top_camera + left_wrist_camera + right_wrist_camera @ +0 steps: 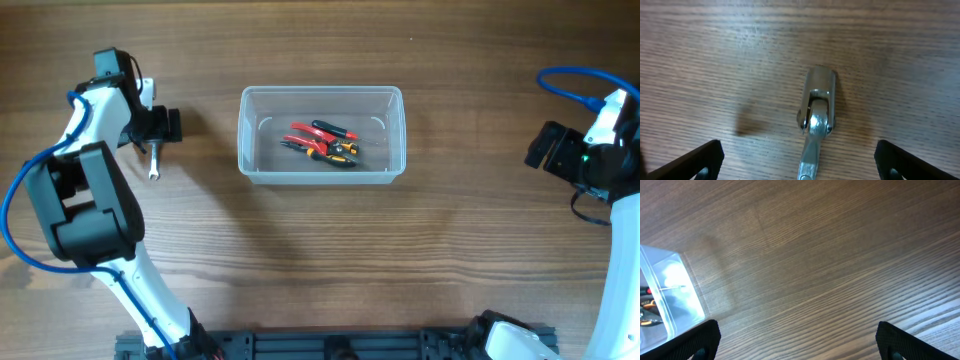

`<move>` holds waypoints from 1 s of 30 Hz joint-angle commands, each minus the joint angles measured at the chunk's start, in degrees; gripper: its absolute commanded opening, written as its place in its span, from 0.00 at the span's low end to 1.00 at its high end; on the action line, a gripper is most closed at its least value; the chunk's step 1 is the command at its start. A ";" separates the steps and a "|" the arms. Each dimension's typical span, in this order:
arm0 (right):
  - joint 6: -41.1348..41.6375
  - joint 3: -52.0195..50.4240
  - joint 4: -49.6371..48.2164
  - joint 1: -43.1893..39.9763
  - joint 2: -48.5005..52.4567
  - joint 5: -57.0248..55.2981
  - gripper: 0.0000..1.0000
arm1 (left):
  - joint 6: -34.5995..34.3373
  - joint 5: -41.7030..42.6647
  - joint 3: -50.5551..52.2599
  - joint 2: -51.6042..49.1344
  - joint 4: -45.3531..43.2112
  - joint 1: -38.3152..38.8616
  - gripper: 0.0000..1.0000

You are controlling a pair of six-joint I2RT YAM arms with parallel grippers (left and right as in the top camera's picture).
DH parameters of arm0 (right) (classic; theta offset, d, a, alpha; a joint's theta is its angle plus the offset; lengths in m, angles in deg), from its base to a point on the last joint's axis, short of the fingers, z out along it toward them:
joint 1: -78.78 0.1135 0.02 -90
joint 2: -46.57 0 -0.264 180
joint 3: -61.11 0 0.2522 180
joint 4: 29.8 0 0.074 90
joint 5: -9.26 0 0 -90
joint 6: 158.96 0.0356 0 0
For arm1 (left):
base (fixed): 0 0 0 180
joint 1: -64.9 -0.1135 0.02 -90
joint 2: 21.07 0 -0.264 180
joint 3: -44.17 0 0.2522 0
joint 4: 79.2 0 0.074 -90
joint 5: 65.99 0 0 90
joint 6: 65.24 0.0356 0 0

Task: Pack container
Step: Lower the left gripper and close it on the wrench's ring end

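The left arm [85, 200] and right arm [612, 160] are white links with boxy black joint housings, each trailed by a thin blue cable [7, 215]. The left hand [797, 150] and right hand [797, 327] have flat matte-black fingers [702, 160]; a small green light [585, 158] glows on the right wrist

The container [320, 177] sits mid-table [320, 260], hand tools [322, 143] lying inside it. A wrench [153, 162] lies well to its left, under the left gripper [160, 125]. The right gripper [540, 147] hangs far right.

The counter [320, 250] is brown wood. A clear container [243, 135] sits on it. A shiny metal tool [154, 160] lies well apart
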 commanded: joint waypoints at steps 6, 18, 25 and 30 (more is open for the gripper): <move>-0.24 -0.11 -0.15 -0.17 0.37 0.68 1.00 | 0.74 0.94 -0.79 -0.35 -1.07 -0.28 1.00; -0.24 -0.11 -0.15 -0.17 0.37 0.68 1.00 | 0.72 0.94 -0.79 -0.79 0.46 -0.66 1.00; -0.22 -0.11 -0.15 -0.17 0.37 0.70 1.00 | 0.70 0.94 -0.79 -2.03 0.72 -0.66 1.00; -0.22 -0.11 -0.15 -0.17 0.37 0.68 1.00 | 0.74 0.92 -0.79 -2.38 0.66 -0.68 1.00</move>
